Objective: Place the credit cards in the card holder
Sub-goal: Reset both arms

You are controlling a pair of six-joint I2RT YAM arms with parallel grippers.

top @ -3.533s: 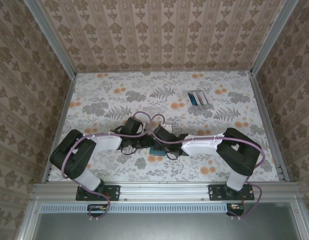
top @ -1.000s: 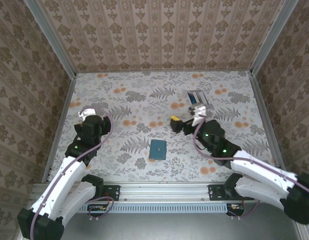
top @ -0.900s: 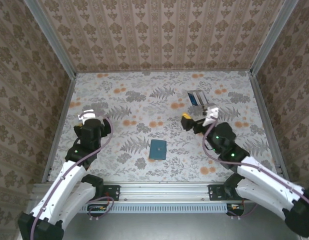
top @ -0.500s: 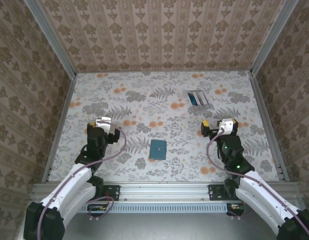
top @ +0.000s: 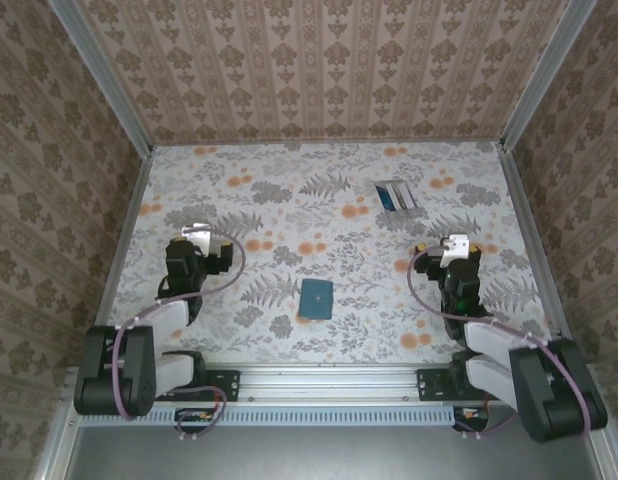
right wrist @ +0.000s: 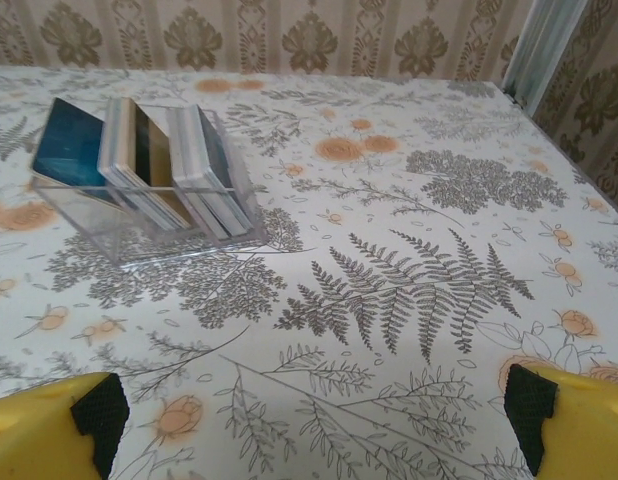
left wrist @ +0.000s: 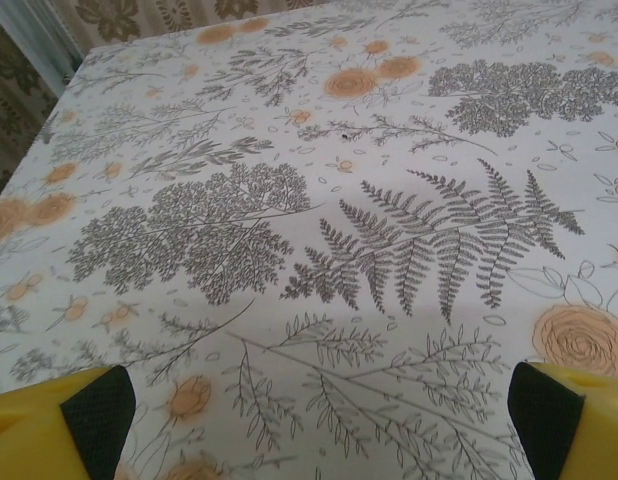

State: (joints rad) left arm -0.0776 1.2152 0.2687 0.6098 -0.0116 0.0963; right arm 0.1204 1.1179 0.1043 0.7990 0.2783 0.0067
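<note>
Near table centre: card holder closed, both grippers wide and empty

Near the centre of the floral table [top: 289, 190], a little toward the near edge, the teal card holder [top: 316, 298] is seen lying flat and closed. It is placed between the two arms and well apart from both.

At far right, the credit cards [right wrist: 149, 150] are seen standing on edge in a clear slotted stand [right wrist: 139, 240]. Blue, whitish and tan faces are made out, all leaning left. The stand is set well apart from the card holder.

The left gripper [left wrist: 319, 425] is held over the left side of the table. Its jaws are spread wide and nothing is gripped. Bare patterned cloth is seen between its yellow fingers [left wrist: 49, 420].

The right gripper [right wrist: 314, 420] is held over the right side, jaws likewise spread wide and nothing gripped. The stand is seen beyond it, to the far left of its fingers [right wrist: 579, 420], not touched.

Both arms are seen folded close to their bases at the near edge.
</note>
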